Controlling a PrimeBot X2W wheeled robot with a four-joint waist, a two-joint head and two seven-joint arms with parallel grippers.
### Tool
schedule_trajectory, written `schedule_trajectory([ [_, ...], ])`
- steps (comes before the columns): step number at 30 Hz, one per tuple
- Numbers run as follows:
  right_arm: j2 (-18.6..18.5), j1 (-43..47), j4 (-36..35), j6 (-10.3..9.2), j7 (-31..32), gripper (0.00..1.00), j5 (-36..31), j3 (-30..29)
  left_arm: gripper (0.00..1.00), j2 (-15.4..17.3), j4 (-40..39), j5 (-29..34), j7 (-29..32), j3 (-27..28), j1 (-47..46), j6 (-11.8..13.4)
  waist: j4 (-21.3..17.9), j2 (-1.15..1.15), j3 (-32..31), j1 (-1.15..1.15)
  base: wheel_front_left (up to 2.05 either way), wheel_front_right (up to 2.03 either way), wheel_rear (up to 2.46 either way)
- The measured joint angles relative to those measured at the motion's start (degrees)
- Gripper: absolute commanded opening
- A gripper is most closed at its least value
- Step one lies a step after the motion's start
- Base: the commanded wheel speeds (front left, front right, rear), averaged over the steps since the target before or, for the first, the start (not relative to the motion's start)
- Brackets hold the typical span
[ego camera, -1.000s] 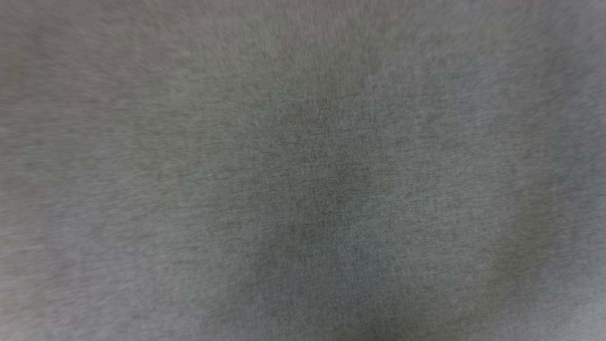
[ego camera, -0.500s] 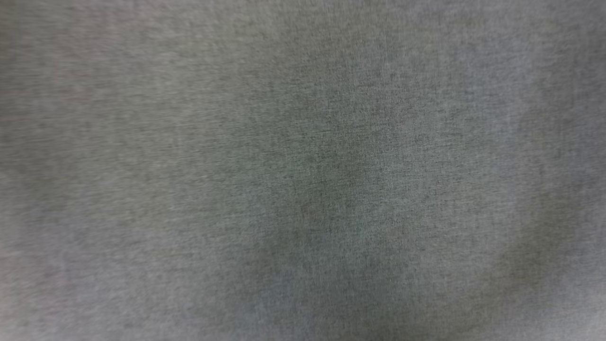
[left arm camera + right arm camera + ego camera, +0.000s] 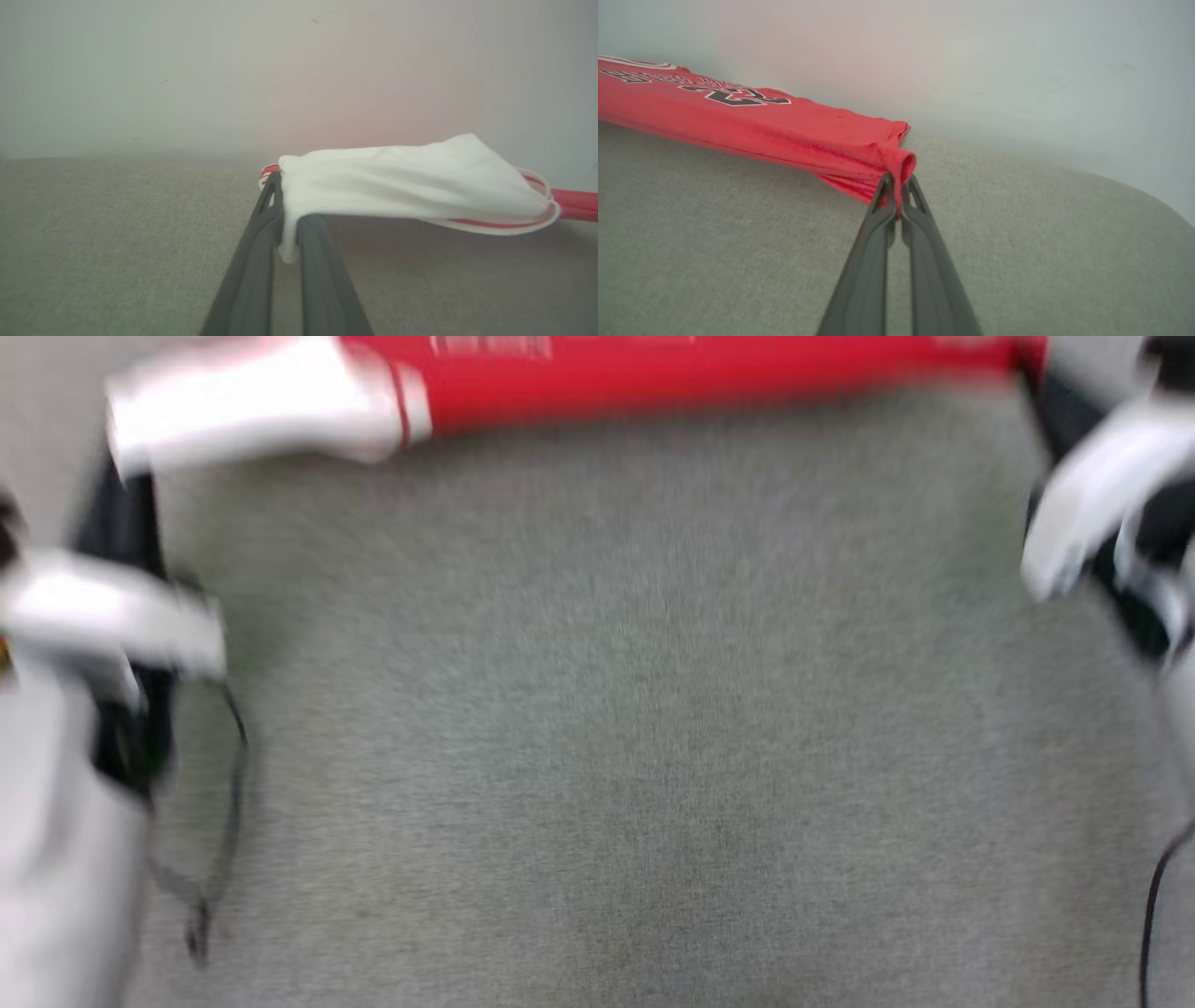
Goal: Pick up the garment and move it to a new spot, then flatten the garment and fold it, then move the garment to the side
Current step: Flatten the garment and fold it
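Now the left claw (image 3: 287, 210) is clamped on the white sleeve (image 3: 411, 182) of the garment (image 3: 700, 373), the right claw (image 3: 896, 186) on its red hem (image 3: 889, 140). It hangs taut between them at twelve o'clock over the grey cushion (image 3: 597, 709). The head has just swung onto it; flattening looks next.

We look along our right gripper (image 3: 896, 186), whose two dark fingers (image 3: 859, 280) rise from the bottom edge and meet with almost no gap at the tips. Between those tips we pinch a rolled corner of the red jersey (image 3: 784, 130). From the pinch, the jersey runs up and to the left as a long, bunched band that reaches the left edge. Black-and-white lettering (image 3: 733, 95) shows on its upper face, too foreshortened for us to read. Beneath it lies grey-green woven upholstery (image 3: 1017, 242), shadowed under the band and curving away at the right. Behind stands a pale wall (image 3: 1017, 60), faintly tinted pink above the jersey.
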Motion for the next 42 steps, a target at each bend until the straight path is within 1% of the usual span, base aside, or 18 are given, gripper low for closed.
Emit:
schedule_trajectory([
  [4, -0.96, 13.33, -6.73, 0.05, 2.16, 0.0, 1.16, -2.08, 0.0, -0.4, -7.68, -1.26, -0.1, 1.41, 15.36, 4.16, 0.81, 0.0, -6.32, -0.01, 0.0, 0.0, 0.0],
  [7, -0.64, 22.84, -11.65, 0.07, 4.71, 0.0, 1.05, -5.61, 0.0, -1.26, -14.41, -3.18, 1.22, 2.43, 26.44, 7.45, 1.34, 0.0, -10.79, -0.01, 0.0, 0.0, 0.0],
  [11, 0.25, 35.55, -19.09, 0.1, 9.7, 0.0, -0.46, -11.22, 0.0, -1.72, -23.72, -4.85, 4.97, 3.05, 38.8, 12.28, 2.14, 0.0, -16.22, -0.03, 0.0, 0.0, 0.0],
  [16, 3.47, 51.07, -30.02, 0.08, 16.89, 0.0, -3.23, -18.71, 0.0, -1.56, -33.07, -5.78, 9.6, 3.0, 50.46, 17.17, 3.35, 0.0, -21.38, -0.03, 0.0, 0.0, 0.0],
  [19, 6.32, 59.56, -36.78, 0.04, 22.39, 0.0, -4.55, -22.12, 0.0, -1.1, -37.34, -6.58, 12.23, 3.04, 55.9, 19.57, 4.06, 0.0, -23.66, -0.03, 0.0, 0.0, 0.0],
  [22, 9.04, 65.84, -43.47, -0.01, 28.25, 0.0, -5.39, -24.68, 0.0, -0.75, -41.49, -7.17, 13.77, 3.42, 59.33, 21.21, 4.51, 0.0, -25.18, -0.03, 0.0, 0.0, 0.0],
  [25, 9.96, 67.31, -48.29, -0.02, 32.45, 0.0, -6.46, -26.31, 0.0, -0.07, -43.74, -7.27, 15.32, 3.26, 60.24, 21.78, 4.34, 0.0, -25.19, -0.02, 0.0, 0.0, 0.0],
  [27, 10.37, 67.06, -49.83, -0.02, 34.65, 0.0, -6.86, -26.53, 0.0, 0.65, -44.12, -7.27, 16.59, 2.86, 59.69, 21.7, 4.19, 0.0, -24.76, -0.02, 0.0, 0.0, 0.0],
  [30, 10.6, 64.31, -50.25, -0.03, 36.94, 0.0, -7.03, -25.62, 0.0, 1.89, -43.44, -7.35, 19.0, 1.52, 55.8, 20.34, 4.01, 0.0, -23.43, -0.01, 0.0, 0.0, 0.0],
  [36, 9.48, 54.42, -45.2, -0.07, 37.74, 0.0, -7.45, -21.21, 0.0, 3.07, -36.9, -8.51, 24.28, -1.64, 45.97, 16.8, 3.5, 0.0, -19.33, 0.0, 0.0, 0.0, 0.0],
  [42, 8.61, 46.9, -38.53, -0.08, 35.94, 0.0, -6.98, -18.62, 0.0, 2.7, -31.32, -8.62, 26.11, -3.7, 37.98, 14.04, 3.38, 0.0, -14.78, 0.01, 0.0, 0.0, 0.0],
])
